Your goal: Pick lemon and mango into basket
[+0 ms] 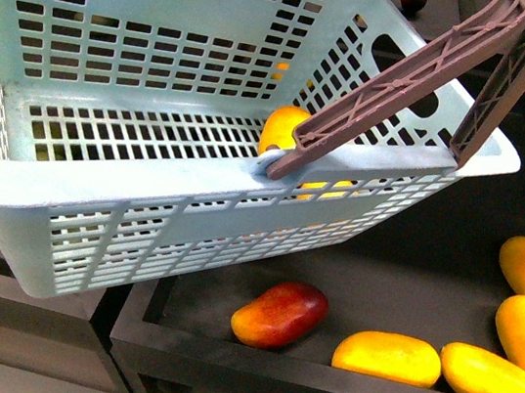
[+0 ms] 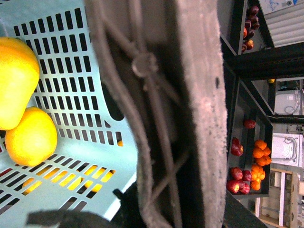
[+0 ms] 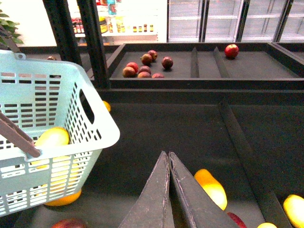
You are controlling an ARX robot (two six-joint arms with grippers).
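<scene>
Pale blue-green slotted plastic forms the basket, tilted, its ribbed brown handle swung over the near rim. Against the right-hand wall of its floor lie the smooth egg-shaped lemon and a longer yellow mango, touching. The right gripper is clenched and empty above the dark shelf; the left gripper's state I cannot tell.

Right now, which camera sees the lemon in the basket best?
The left wrist view: the lemon shows big and unblocked beside a mango. The front and right wrist views show only yellow fruit half hidden behind the basket handle and wall.
</scene>
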